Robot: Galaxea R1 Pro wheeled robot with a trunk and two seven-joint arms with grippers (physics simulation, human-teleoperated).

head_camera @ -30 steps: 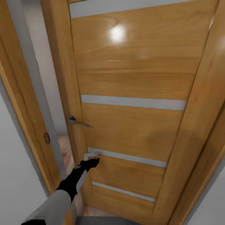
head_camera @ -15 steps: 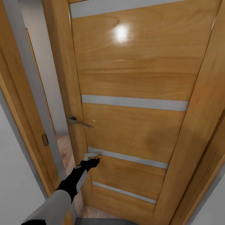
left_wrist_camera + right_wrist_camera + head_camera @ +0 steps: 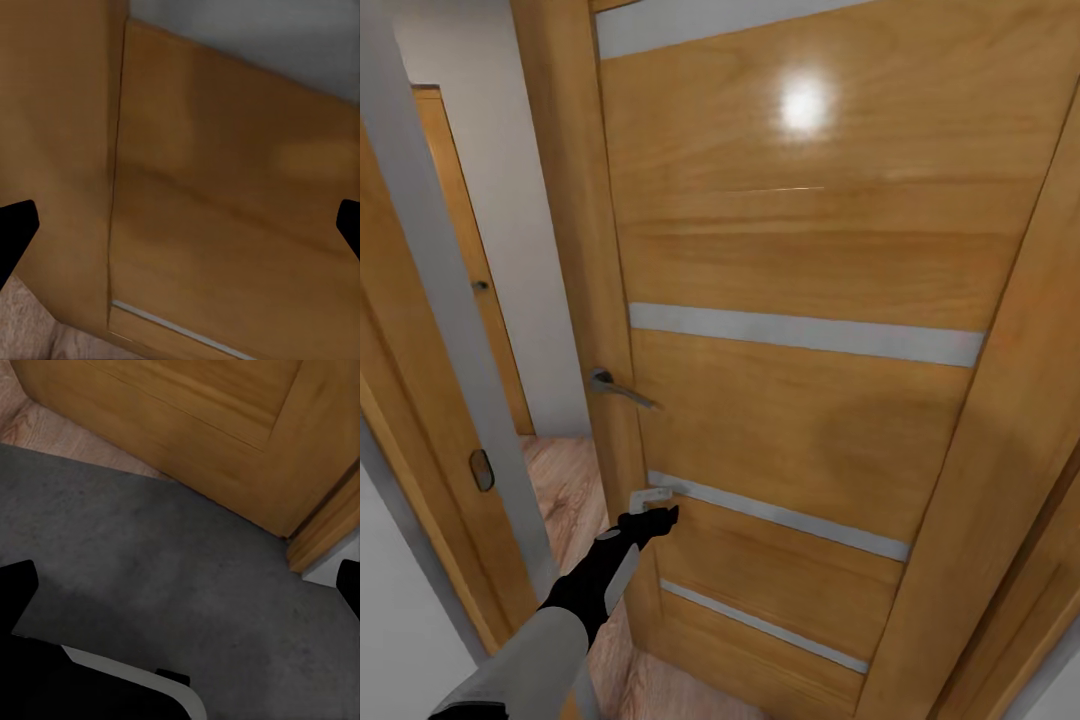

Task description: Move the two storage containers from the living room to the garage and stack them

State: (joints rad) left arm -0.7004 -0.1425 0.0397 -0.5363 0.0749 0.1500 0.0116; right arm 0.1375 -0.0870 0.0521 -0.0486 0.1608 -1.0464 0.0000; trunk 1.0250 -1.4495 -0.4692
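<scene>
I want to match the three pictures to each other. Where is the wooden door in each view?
Head view: the door takes up the middle and right, with the left tool at its lower edge.
Left wrist view: the door lies close ahead, between the fingertips.
Right wrist view: the door's bottom runs along the top, above grey floor.
Shared landmark: the door's grey strip.

Readable text, labels, brands, numbers, signs: we find none. We checked the wooden door (image 3: 800,330) with its pale strips, the lever handle (image 3: 618,388), the door frame (image 3: 420,330) and the grey concrete floor (image 3: 187,577); all are unmarked.
</scene>
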